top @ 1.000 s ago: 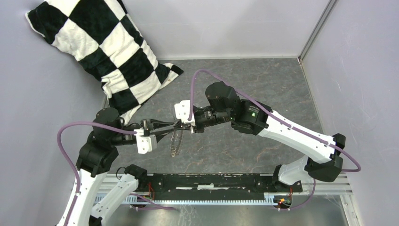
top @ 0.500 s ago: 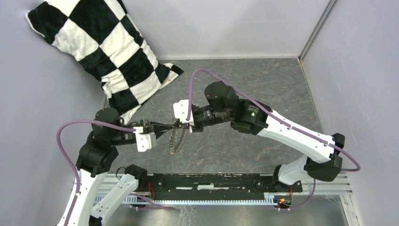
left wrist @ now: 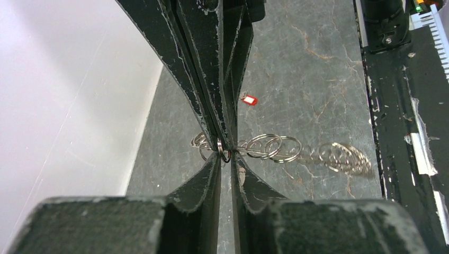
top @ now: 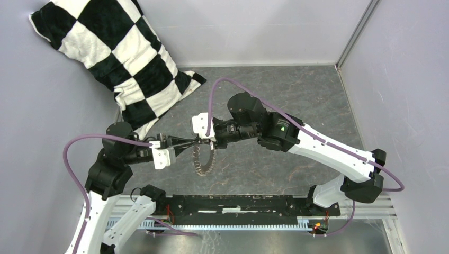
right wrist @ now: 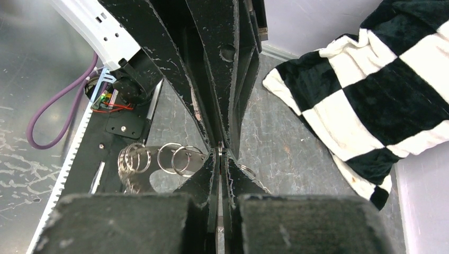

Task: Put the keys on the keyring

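Note:
The keyring (top: 203,162), a metal ring fringed with small silvery loops, hangs above the table between both grippers. It also shows in the left wrist view (left wrist: 275,148) and the right wrist view (right wrist: 174,157). My left gripper (top: 197,143) and right gripper (top: 205,142) meet tip to tip, and each is shut on the ring's top edge (left wrist: 224,154) (right wrist: 221,150). A small key with a red tag (left wrist: 248,99) lies alone on the table beyond the grippers. It shows only in the left wrist view; the right arm hides it from above.
A black-and-white checkered pillow (top: 116,58) leans in the back left corner, also in the right wrist view (right wrist: 370,90). A black mounting rail (top: 238,203) runs along the near edge. Grey walls enclose the table on the left, back and right.
Both grippers have barely moved, still pinched together. The hanging keyring has turned from edge-on to more face-on under them.

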Controlling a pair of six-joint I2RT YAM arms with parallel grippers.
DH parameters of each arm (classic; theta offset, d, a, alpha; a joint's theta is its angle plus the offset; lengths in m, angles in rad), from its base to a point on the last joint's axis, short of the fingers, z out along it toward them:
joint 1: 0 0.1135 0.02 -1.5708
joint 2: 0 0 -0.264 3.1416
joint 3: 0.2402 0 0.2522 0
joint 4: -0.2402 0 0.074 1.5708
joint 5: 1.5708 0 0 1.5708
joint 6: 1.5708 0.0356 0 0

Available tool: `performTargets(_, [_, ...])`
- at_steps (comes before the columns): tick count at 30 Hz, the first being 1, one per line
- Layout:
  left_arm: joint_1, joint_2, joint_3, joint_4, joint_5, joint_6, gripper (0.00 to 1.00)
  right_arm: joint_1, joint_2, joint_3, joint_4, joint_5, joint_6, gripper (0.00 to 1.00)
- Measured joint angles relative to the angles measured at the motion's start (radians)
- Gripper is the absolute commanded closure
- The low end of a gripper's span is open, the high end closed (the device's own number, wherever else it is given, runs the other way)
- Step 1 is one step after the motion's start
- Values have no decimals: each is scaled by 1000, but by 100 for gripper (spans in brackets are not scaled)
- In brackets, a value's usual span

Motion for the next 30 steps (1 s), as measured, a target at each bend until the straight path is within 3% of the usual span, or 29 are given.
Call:
performTargets(6, [0,-3,0,2,1,0,81,3,3,0,-1,0,0,99])
performTargets(10, [0,-3,0,1,2,-1,97,3,3,0,-3,6,0,98])
performTargets(13, [0,-3,0,0,-2,-14,98,4,3,0,-5,6,-2,89])
performTargets(19, [0,-10,-14,34,-10,-47,98,5,-3,-11,20,-2,8,61])
performTargets(26, [-1,-62,-66,125,61,-58,98,6,-139,-203,192,-5,15,54])
performTargets(30, [-2,-101,-80,160,121,21,98,7,-280,-363,288,13,14,54])
